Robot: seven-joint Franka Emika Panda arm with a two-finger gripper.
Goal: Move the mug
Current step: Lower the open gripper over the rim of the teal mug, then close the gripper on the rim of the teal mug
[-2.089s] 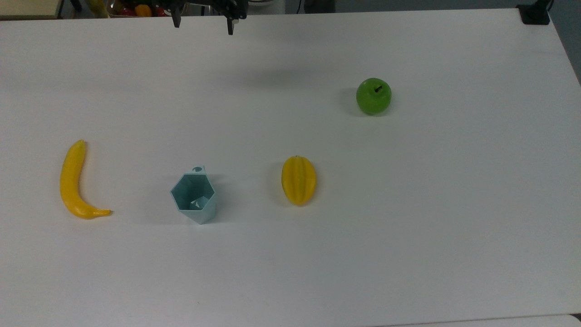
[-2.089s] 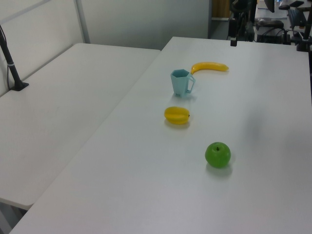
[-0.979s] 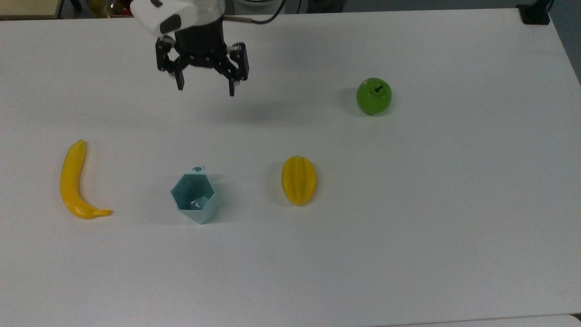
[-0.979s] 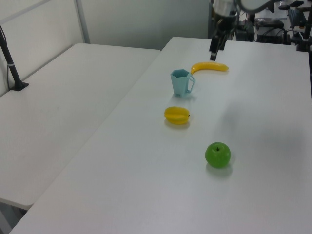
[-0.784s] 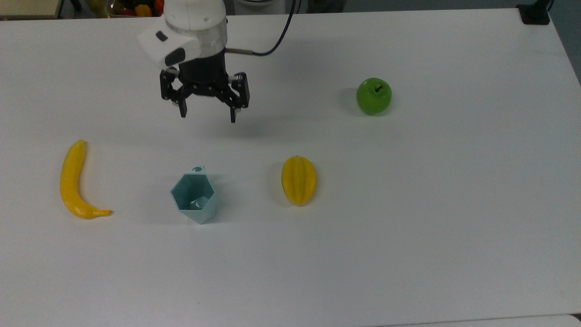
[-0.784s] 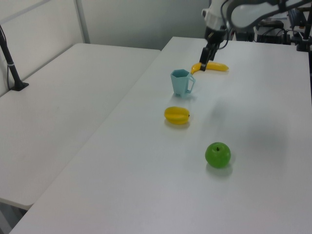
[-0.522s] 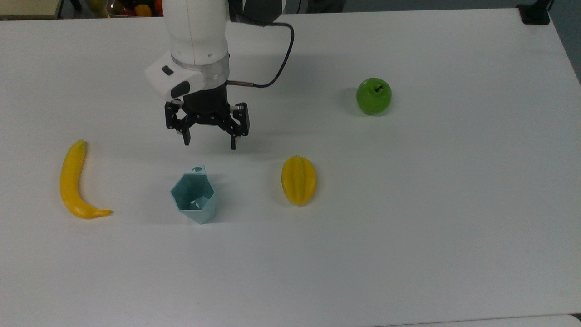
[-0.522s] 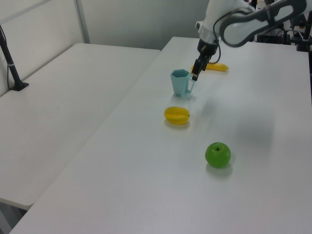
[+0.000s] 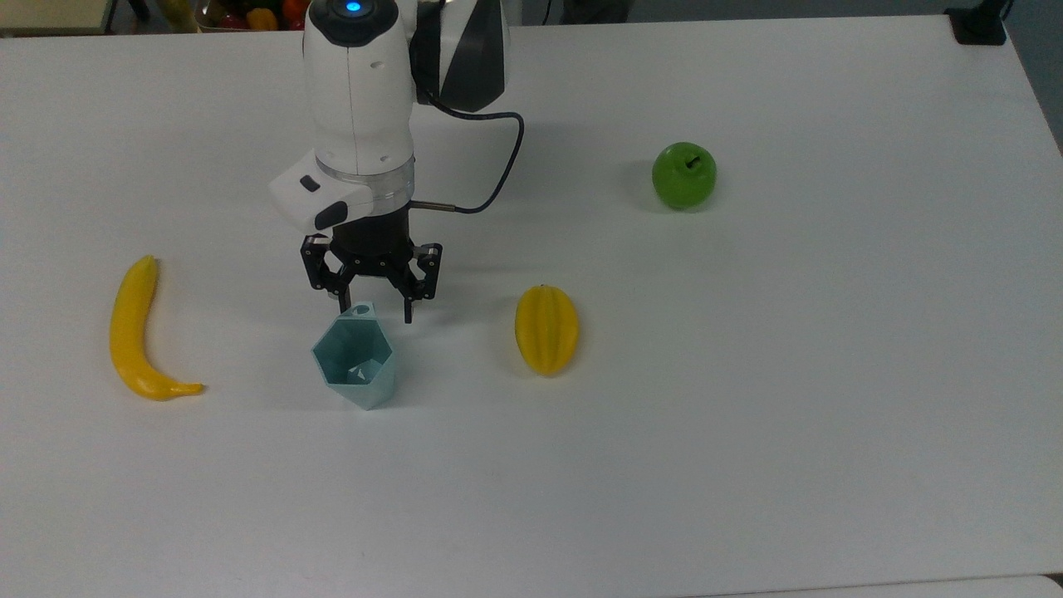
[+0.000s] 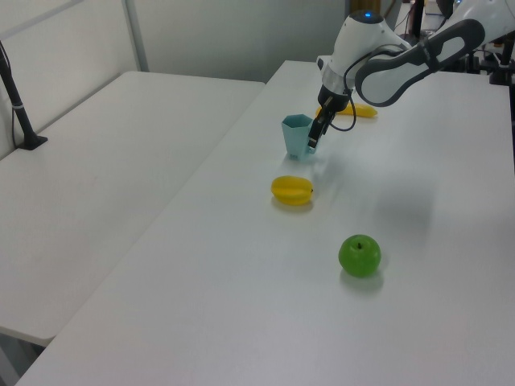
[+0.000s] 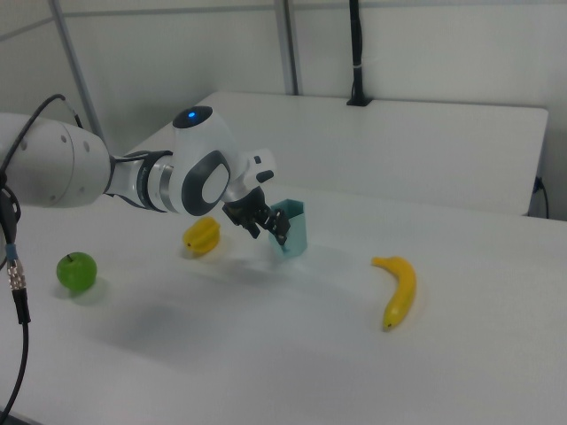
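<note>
Mug: a pale teal-blue faceted mug point(image 9: 355, 364) is seen standing upright on the white table point(image 9: 747, 399), its open hexagonal mouth turned up and its small holed tab handle pointed toward the arm in the top view.

Mug position: in the top view it is placed between the banana point(image 9: 133, 332) on the top view's left and the star fruit point(image 9: 546, 329) on the top view's right, apart from both.

Gripper: the black two-finger gripper point(image 9: 375, 314) is pointed down at the table, and its fingers are spread wide with nothing held between them.

Mug relative to gripper: in the top view the mug is found just below the fingertips, with the tab handle lying close by the fingertip on the top view's left. Whether that fingertip touches the handle cannot be told. In the left view the gripper point(image 10: 313, 141) is seen against the mug's point(image 10: 296, 135) right side, where the handle is. In the right view the gripper point(image 11: 269, 234) is seen just in front of the mug point(image 11: 291, 227), overlapping its left edge.

Arm: the white arm point(image 9: 359, 100) is stretched in from the far edge of the table.

Green apple: a green apple point(image 9: 683, 175) is seen well apart from the mug, toward the top view's right.
</note>
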